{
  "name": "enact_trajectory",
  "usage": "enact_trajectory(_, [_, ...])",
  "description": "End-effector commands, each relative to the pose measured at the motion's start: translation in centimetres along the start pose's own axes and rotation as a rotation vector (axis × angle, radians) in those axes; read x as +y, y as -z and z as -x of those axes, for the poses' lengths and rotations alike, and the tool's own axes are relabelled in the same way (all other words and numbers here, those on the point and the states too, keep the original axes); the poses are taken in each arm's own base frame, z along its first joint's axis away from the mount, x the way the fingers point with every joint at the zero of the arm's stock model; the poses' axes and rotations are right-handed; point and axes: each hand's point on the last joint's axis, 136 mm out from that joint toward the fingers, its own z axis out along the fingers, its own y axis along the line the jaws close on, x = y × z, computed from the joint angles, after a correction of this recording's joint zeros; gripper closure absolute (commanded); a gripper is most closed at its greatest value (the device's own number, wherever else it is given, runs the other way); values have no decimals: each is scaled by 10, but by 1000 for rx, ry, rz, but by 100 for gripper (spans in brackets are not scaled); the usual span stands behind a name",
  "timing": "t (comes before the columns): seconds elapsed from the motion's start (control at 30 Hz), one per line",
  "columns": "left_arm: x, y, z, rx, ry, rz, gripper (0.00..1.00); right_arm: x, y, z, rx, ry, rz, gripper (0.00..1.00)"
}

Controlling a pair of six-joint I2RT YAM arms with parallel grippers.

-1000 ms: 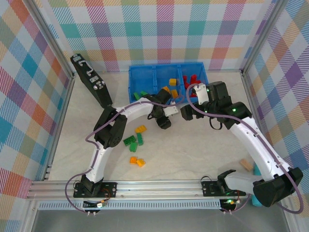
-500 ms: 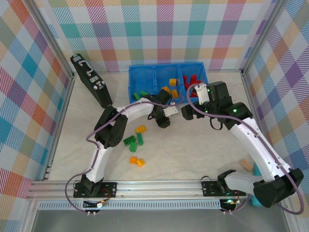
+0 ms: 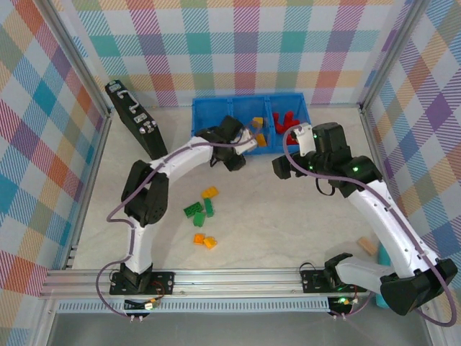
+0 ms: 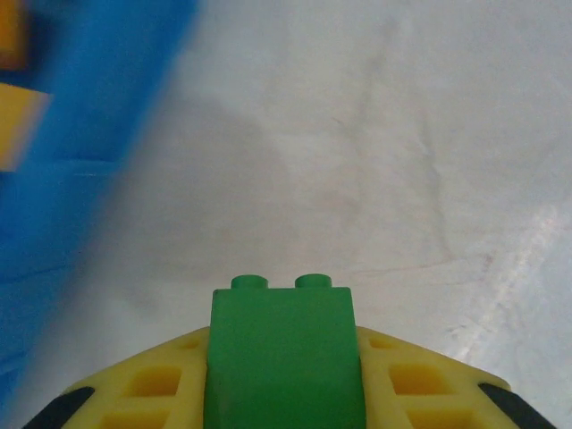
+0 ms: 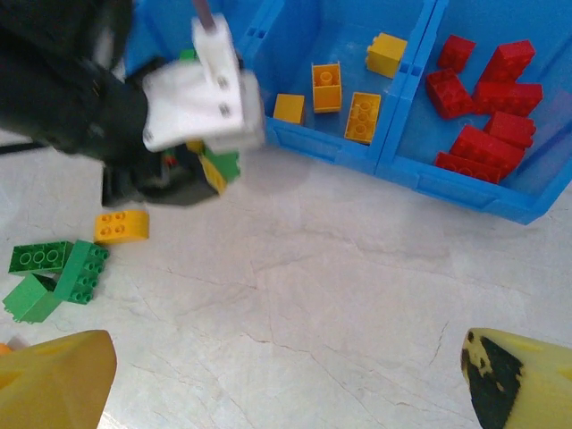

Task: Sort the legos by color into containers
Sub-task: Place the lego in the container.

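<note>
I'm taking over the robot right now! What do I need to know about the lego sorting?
Left gripper: shut on a green brick, over the table just in front of the blue bin.
Right gripper: open and empty, above bare table.
Done: red bricks in the right compartment, yellow and orange bricks in the middle one.
Left: drop the held brick, probably in the left compartment. Then sort the loose green bricks, a yellow brick and two orange bricks on the table.
</note>
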Motion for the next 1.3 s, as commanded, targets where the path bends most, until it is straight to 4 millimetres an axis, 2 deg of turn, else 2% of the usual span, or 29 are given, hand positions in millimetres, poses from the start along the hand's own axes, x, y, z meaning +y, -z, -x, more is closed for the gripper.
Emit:
enact_trajectory(0.0, [47,20,9,-63,88,156,71,-1,2,1,-20,11,-4,1])
enact_trajectory(0.1, [84,25,11,-82,178,268,71,0,2,2,-21,11,2,1])
enact_trajectory(0.2, [106,22,10,-81,245,318,71,0,1,1,-17,11,4,1])
enact_trajectory(0.4, [128,-2,6,-44,338,336,70,0,1,-1,-12,10,5,1])
enact_trajectory(0.53, [140,-13,-1,-30,405,315,63,-1,2,-3,-14,12,-1,1])
enact_trajectory(0.73, [139,-18,-6,-16,416,293,56,0,2,-3,-20,13,2,1])
enact_trajectory(0.83, [137,-17,-9,-1,412,285,50,0,1,-4,-21,11,6,2])
enact_trajectory(0.93, [134,-10,-13,12,406,285,50,1,2,-4,-23,9,8,1])
enact_trajectory(1.1, [124,28,-23,26,419,291,48,3,3,-2,-31,5,19,1])
enact_trajectory(1.17, [117,46,-35,52,477,293,46,4,3,-1,-34,1,26,1])
enact_trajectory(1.27, [98,65,-63,123,600,277,46,5,4,0,-38,-2,35,1])
